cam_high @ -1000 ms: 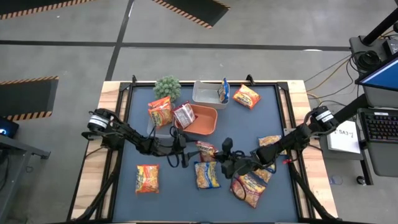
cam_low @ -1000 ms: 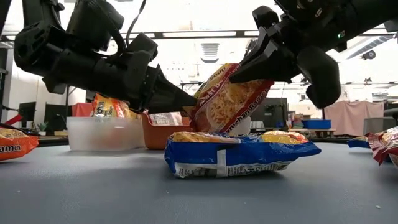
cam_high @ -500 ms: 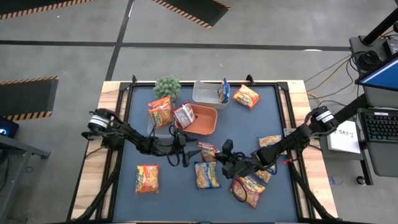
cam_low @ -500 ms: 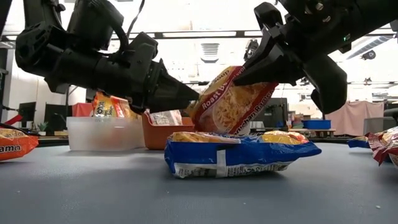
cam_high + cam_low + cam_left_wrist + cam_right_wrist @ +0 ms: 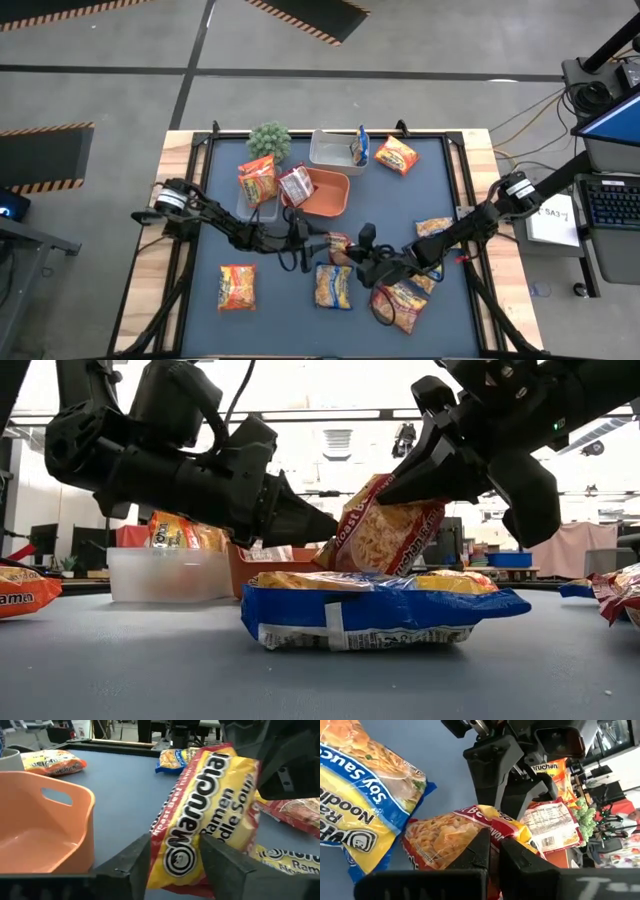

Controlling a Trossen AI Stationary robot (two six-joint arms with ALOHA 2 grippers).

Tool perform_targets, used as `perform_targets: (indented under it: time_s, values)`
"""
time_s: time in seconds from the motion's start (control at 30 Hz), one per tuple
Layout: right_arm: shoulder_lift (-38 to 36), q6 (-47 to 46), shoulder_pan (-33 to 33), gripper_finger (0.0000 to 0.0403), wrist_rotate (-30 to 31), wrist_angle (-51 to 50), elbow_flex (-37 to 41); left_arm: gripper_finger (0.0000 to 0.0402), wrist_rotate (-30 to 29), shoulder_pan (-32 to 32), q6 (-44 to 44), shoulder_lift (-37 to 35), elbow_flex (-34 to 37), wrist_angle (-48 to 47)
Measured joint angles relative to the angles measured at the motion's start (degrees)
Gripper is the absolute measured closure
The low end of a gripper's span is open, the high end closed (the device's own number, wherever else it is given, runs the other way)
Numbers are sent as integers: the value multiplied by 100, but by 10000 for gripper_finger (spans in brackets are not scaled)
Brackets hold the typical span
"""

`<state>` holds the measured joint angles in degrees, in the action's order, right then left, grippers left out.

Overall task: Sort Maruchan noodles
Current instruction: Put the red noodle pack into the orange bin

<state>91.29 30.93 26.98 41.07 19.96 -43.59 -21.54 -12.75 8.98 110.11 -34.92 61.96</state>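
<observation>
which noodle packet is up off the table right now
The red roast beef packet at mid-table: both the left gripper and right gripper have their jaws on it. Every other packet outside the bins and trays lies flat on the mat.

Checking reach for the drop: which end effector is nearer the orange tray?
Left. The left end effector sits just in front of the orange tray, its fingers around the red noodle packet. The right end effector pinches that packet's far side, farther from the tray.
</observation>
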Motion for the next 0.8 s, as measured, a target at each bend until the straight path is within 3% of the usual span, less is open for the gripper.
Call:
perform_targets:
  time_s: [0.37,0.8]
  values:
    - [-7,-975,-27,366,397,-20,-2,392,-197,0,-250,-251,4,16]
    - [-124,-3887,-153,295,398,-782,-7,400,-199,-2,-355,-729,9,-384]
